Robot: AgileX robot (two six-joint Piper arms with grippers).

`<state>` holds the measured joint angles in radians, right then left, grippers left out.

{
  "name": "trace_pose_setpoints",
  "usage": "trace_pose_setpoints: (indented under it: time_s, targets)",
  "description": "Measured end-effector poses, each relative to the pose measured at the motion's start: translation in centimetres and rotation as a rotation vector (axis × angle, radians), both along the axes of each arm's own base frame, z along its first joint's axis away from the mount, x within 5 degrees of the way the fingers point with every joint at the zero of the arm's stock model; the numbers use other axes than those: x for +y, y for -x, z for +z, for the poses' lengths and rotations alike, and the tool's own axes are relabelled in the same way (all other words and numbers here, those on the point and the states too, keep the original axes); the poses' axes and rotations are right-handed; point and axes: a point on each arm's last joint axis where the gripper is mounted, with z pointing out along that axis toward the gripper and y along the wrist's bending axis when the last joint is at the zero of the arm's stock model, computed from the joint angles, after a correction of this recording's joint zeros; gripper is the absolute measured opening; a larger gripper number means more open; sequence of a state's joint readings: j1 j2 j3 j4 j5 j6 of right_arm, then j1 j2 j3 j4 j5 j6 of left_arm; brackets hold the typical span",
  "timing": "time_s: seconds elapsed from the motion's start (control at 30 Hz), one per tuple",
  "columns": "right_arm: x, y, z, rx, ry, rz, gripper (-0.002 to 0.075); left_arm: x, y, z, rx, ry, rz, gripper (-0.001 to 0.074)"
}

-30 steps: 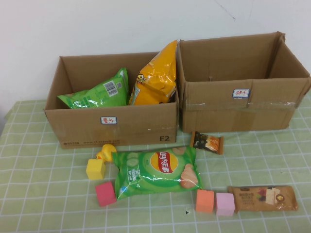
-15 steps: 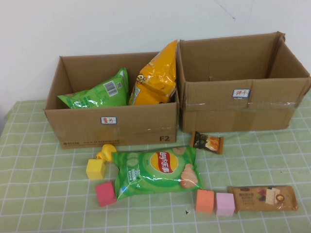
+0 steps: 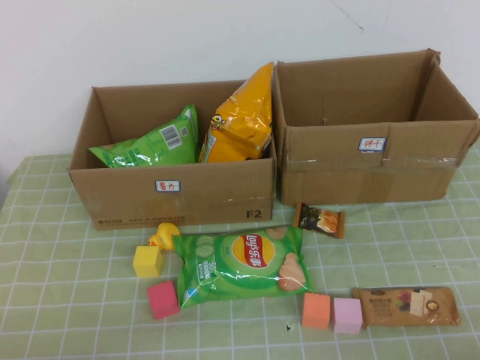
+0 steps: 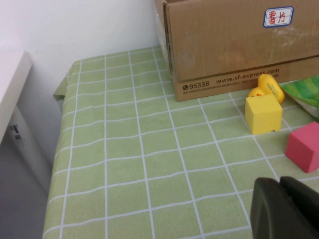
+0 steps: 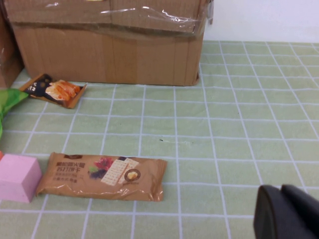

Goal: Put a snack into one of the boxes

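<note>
Bench: a bench (image 3: 60,300) under a green checked cloth carries 2 cardboard boxes along its far edge, with snacks and blocks in front of them.
Left box: the left box (image 3: 176,196) holds a green bag (image 3: 150,142) and a yellow bag (image 3: 240,116), both leaning upright; a small label sits on its front wall.
Right box: the right box (image 3: 367,161) stands touching the left box's side, nearer the far right corner; no contents show inside it.
Lay's bag: a green Lay's chip bag (image 3: 241,264) lies flat in the middle of the bench, just in front of the left box.
Small packet: a dark small snack packet (image 3: 321,220) lies in front of the right box, near its left corner.
Biscuit pack: a brown biscuit pack (image 3: 406,305) lies flat toward the near right edge, touching a pink block (image 3: 347,315).
Blocks: an orange block (image 3: 316,310) sits beside the pink one; a yellow block (image 3: 148,261) and a red block (image 3: 163,299) lie left of the Lay's bag, with a yellow duck toy (image 3: 164,235) by the left box.
Left end effector: the left end effector (image 4: 284,209) hangs above the near left part of the bench, its fingers pressed together, holding nothing.
Right end effector: the right end effector (image 5: 286,214) hangs over the near right part of the bench, beyond the biscuit pack, fingers together, holding nothing.
</note>
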<state>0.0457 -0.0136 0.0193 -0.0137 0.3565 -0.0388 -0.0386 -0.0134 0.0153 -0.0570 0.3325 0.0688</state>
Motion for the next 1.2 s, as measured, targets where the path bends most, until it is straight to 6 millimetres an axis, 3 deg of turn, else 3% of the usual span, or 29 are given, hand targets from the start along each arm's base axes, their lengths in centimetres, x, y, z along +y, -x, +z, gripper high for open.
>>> trace_pose_setpoints:
  time_s: [0.33,0.53,0.6,0.73,0.97,1.2]
  targets:
    - [0.0,0.0,0.1,-0.009,0.001,0.0,-0.0002,0.0,0.0,0.0,-0.004,0.0,0.0,-0.0001]
    - [0.0,-0.3,0.7,-0.111,0.005,0.002,-0.0002,0.0,-0.2,0.3,-0.056,0.002,0.003,-0.0001]
    - [0.0,-0.5,1.4,-0.189,0.006,0.002,-0.0002,0.0,-0.2,0.7,-0.099,0.004,0.005,-0.0001]
    - [0.0,-0.5,3.9,-0.465,-0.005,0.002,-0.0002,0.1,-0.4,3.0,-0.347,0.015,0.016,-0.0001]
    - [0.0,0.9,7.8,-0.917,-0.091,0.009,-0.0002,0.3,0.3,5.8,-0.665,0.031,0.031,-0.0001]
    - [-0.5,1.6,8.8,-1.032,-0.19,-0.029,-0.0002,0.5,1.2,7.6,-0.884,0.069,0.051,-0.0001]
